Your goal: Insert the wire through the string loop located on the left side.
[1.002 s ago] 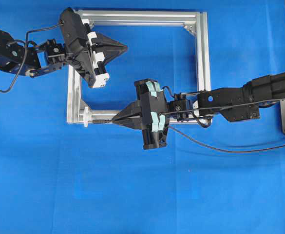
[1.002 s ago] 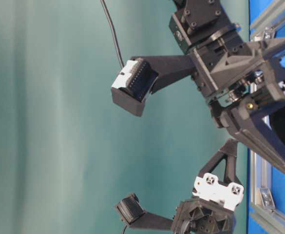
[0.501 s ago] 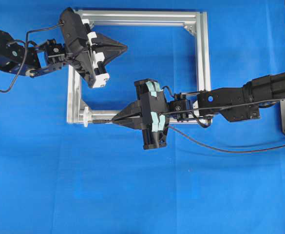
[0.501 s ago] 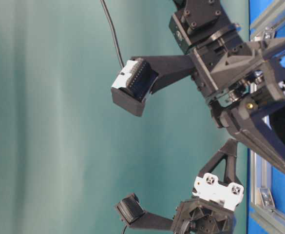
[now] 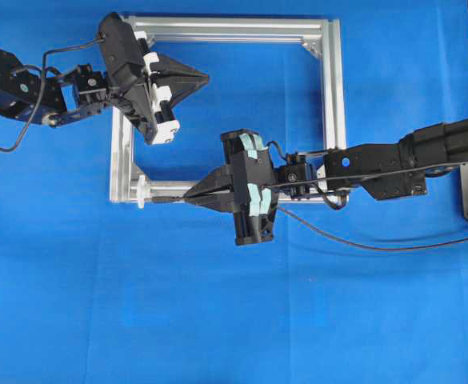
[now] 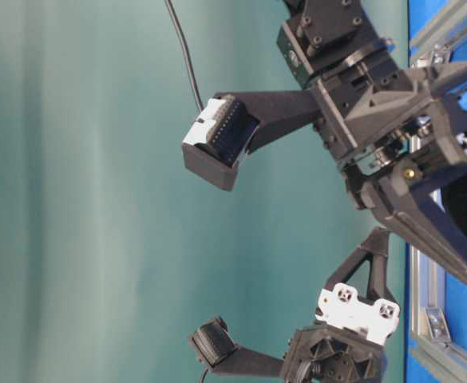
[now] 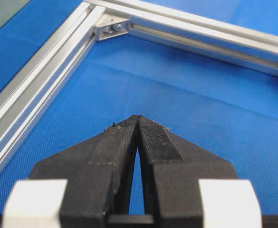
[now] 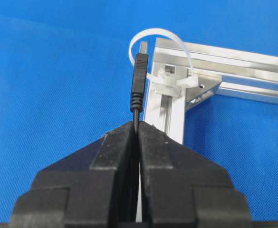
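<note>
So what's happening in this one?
The right gripper is shut on the wire just behind its plug, holding the plug tip at the white string loop on the frame corner. Whether the tip has entered the loop is unclear. The left gripper is shut and empty, over the cloth inside the frame.

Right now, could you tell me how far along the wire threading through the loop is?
Done: the right gripper is shut on the wire, plug pointing at the string loop on the frame corner. In hand: the plug tip sits at the loop's opening; whether it has entered is hard to tell. Left: pushing it through. The left gripper is shut, empty, over the frame's interior.
</note>
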Robot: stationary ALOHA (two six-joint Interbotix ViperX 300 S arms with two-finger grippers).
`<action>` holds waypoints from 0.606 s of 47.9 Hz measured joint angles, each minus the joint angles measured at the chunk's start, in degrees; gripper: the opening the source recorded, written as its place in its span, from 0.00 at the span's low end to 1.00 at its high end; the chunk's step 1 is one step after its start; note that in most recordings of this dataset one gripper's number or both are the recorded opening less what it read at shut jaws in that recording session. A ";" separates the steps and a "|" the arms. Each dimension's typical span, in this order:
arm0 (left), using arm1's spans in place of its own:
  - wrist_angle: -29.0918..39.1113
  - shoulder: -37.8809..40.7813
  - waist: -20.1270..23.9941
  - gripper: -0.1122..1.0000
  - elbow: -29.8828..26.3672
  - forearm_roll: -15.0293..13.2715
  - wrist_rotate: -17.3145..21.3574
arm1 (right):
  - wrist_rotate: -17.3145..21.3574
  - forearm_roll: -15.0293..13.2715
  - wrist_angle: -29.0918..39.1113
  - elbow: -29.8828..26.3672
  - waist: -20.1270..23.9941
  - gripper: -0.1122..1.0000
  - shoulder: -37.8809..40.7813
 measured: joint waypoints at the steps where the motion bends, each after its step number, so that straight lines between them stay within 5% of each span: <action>1: 0.00 0.00 0.00 0.10 -0.09 0.00 0.00 | 0.09 0.00 0.00 0.09 0.00 0.10 0.09; 29: 0.00 0.09 -0.09 0.10 0.00 0.09 0.00 | 0.09 0.00 0.00 -0.18 0.00 0.10 0.53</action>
